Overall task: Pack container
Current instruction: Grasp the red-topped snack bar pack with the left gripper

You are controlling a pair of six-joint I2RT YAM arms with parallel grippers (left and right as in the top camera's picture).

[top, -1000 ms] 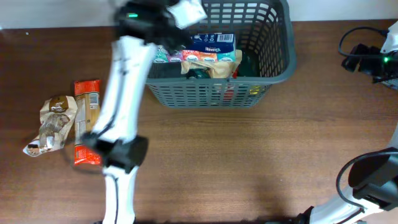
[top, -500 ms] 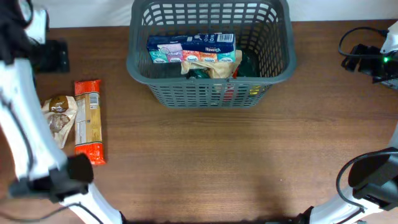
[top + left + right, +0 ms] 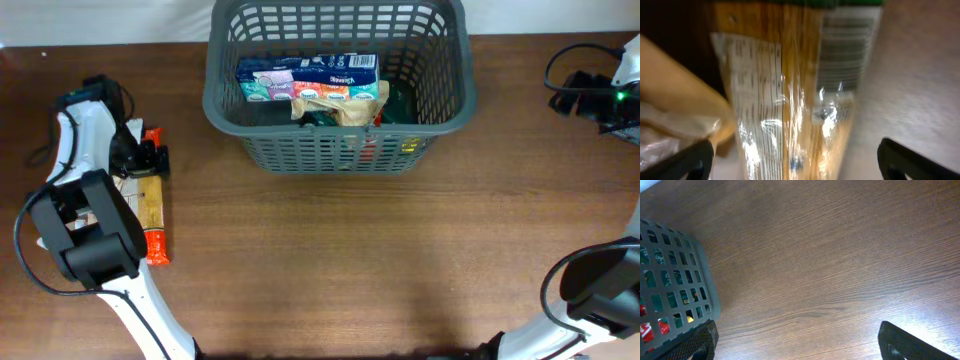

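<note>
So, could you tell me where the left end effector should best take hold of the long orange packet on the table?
Probably across the narrow width of the long orange packet, near mid-length, coming straight down. It lies flat and slim; its right edge has bare table, though a tan bag crowds the left edge.

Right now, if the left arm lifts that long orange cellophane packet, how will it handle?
The long orange cellophane packet looks glossy, so probably slippery. Its straight, narrow shape suggests stiff contents, likely holding flat rather than drooping. Gripped off-centre, it may tilt.
</note>
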